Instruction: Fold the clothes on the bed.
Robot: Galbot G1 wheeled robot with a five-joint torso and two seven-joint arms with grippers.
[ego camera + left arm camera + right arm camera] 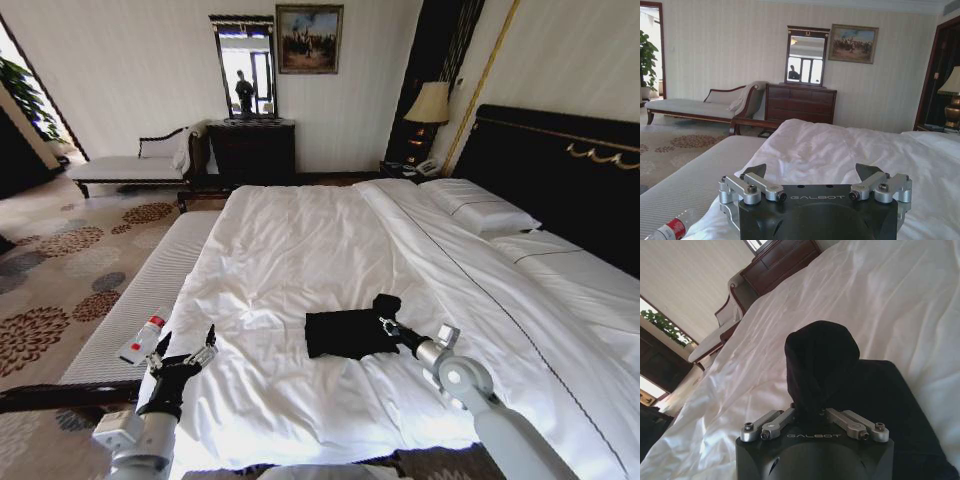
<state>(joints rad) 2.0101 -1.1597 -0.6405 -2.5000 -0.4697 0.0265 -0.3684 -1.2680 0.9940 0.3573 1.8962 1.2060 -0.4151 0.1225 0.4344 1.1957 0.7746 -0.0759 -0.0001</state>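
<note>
The clothes (345, 335), a small black bundle, lie on the white bed (300, 230) near its foot. My right gripper (386, 322) is shut on a fold of the black fabric and holds it up in a hump (822, 360) above the flat part of the garment. In the right wrist view the right gripper (810, 412) has its fingers pinched together in the cloth. My left gripper (186, 350) hovers open over the bed's left edge, well apart from the clothes. The left gripper (812, 172) holds nothing in the left wrist view.
A narrow white bench (140, 300) runs along the bed's left side with a red-capped bottle (142, 340) on it, close to my left gripper. A chaise (130, 165), a dark dresser (250, 150) and a lamp (430, 105) stand far off. Pillows (480, 210) lie by the headboard.
</note>
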